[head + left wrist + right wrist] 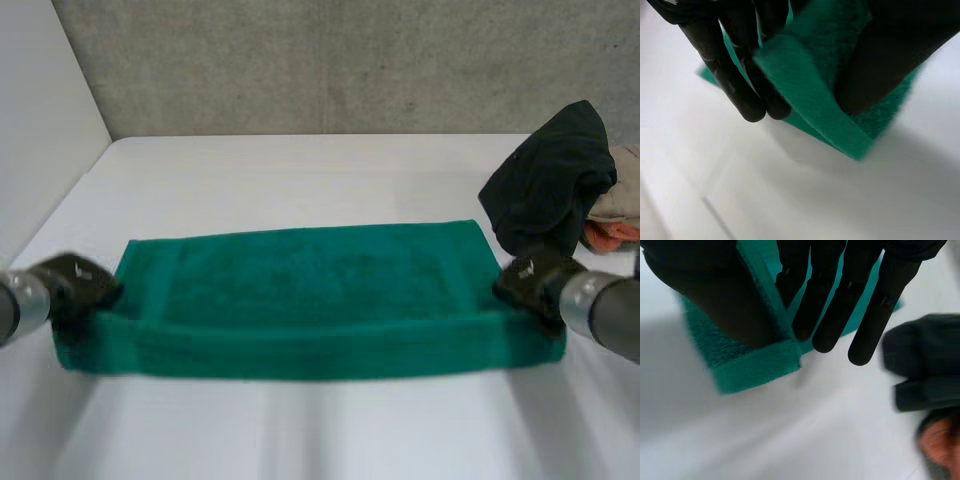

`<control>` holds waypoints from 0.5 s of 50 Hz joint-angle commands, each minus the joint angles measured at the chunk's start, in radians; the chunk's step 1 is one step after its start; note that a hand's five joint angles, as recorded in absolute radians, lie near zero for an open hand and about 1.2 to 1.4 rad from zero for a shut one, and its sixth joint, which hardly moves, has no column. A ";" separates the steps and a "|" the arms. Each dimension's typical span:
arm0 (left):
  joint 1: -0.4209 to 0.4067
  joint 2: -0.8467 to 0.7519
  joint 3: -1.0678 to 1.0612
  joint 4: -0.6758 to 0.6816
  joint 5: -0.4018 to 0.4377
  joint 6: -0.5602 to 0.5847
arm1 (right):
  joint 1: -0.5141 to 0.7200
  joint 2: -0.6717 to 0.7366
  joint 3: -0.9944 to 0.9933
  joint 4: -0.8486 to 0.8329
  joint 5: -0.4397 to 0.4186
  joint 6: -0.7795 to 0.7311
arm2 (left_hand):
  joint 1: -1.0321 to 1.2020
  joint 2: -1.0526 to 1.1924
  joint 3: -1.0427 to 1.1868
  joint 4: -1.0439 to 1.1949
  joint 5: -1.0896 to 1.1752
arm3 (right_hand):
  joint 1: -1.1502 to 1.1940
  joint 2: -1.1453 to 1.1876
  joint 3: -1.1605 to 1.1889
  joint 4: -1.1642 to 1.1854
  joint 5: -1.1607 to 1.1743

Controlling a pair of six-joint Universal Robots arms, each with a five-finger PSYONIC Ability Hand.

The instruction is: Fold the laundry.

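A green towel (310,295) lies spread across the middle of the white table (300,170), its near long edge lifted and rolled over. My left hand (80,285) grips the towel's left end. In the left wrist view the fingers (740,85) and thumb (880,65) pinch a towel corner (815,100) between them. My right hand (535,280) holds the right end. In the right wrist view the thumb (725,300) presses the towel's hemmed corner (757,365) against the fingers (840,300).
A heap of other laundry sits at the table's back right: a dark garment (555,175) over a beige piece (620,185) and an orange one (610,235). The dark garment (925,365) lies just beyond my right hand. Grey walls close the back and left.
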 commanded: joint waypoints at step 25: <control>-0.186 -0.610 0.852 0.141 -0.258 -0.364 | 0.156 0.729 -0.825 -0.572 0.096 0.248 | -0.991 -1.022 -1.013 -1.022 -0.985 | -0.968 -1.004 -1.016 -1.025 -1.013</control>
